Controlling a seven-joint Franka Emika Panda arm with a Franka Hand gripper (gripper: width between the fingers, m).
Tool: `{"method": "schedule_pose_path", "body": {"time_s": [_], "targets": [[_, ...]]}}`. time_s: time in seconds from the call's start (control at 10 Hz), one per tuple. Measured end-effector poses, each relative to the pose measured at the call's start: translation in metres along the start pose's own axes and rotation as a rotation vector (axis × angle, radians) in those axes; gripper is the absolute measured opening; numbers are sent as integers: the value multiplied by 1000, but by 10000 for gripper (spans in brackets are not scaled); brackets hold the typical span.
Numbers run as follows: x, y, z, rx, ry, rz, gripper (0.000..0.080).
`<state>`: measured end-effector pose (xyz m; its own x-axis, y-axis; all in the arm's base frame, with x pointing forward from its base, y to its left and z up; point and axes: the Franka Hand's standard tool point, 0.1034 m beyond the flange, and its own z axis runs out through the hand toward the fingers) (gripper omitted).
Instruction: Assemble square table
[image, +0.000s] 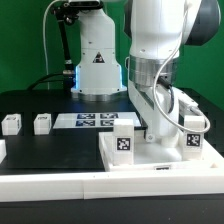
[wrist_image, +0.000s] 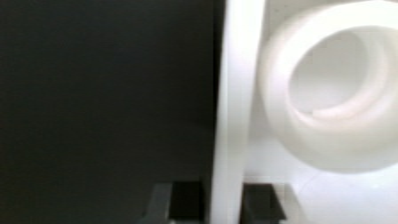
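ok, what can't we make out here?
- Pincer closure: wrist view crops the fingers at the frame edge; in the exterior view they blur into the white tabletop.
- Square table: partly hidden by the arm and legs in exterior view; blurred close-up in wrist view.
- Leg posts: tags too small, exterior view.

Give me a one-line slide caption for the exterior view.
Panda gripper down at the white square tabletop, two tagged legs upright on it, two loose legs on the black worktop.
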<state>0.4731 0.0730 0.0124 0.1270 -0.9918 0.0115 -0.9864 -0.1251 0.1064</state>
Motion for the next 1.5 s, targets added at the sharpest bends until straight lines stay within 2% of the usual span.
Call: {"method": "schedule_pose_path", "body": {"time_s": [0.5,0.8,1.0,1.2,1.5], "targets": [[3,0,0,-1,1,-18,80],[26,7,-2,-8,5,-169,80],[41,14,-3,-30,-14,-254,80],[40,15,-1,-31,-13,-298,80],[52,18,-1,-34,-10,-449,81]]}}
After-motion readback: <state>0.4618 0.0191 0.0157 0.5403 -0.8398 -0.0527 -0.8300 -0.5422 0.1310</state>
